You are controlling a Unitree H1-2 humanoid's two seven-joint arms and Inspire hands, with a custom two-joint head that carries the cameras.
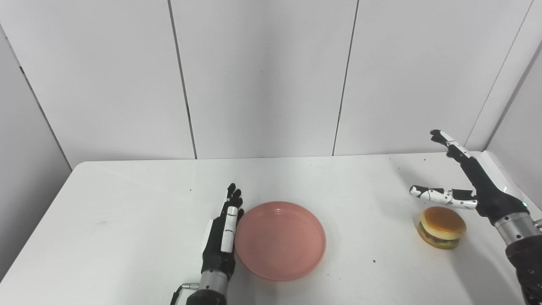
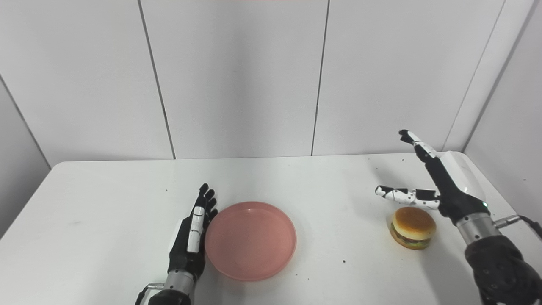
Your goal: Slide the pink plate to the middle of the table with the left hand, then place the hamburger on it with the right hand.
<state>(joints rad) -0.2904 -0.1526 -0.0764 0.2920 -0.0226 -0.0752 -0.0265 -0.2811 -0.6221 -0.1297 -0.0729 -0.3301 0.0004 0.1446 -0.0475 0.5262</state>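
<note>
A round pink plate [image 1: 280,239] lies flat on the white table [image 1: 127,203], near the front middle. My left hand [image 1: 223,237] rests edge-on against the plate's left rim, fingers straight and together, holding nothing. A hamburger [image 1: 441,227] with a tan bun sits on the table at the right. My right hand [image 1: 470,182] hovers just above and behind the hamburger, open, its thumb stretched out to the left over the bun and the other fingers raised toward the wall. It does not touch the hamburger.
White wall panels [image 1: 262,76] close off the back of the table, and a side wall [image 1: 521,140] stands close on the right. The table's right edge runs just past the hamburger. A few small dark specks [image 1: 374,261] dot the tabletop.
</note>
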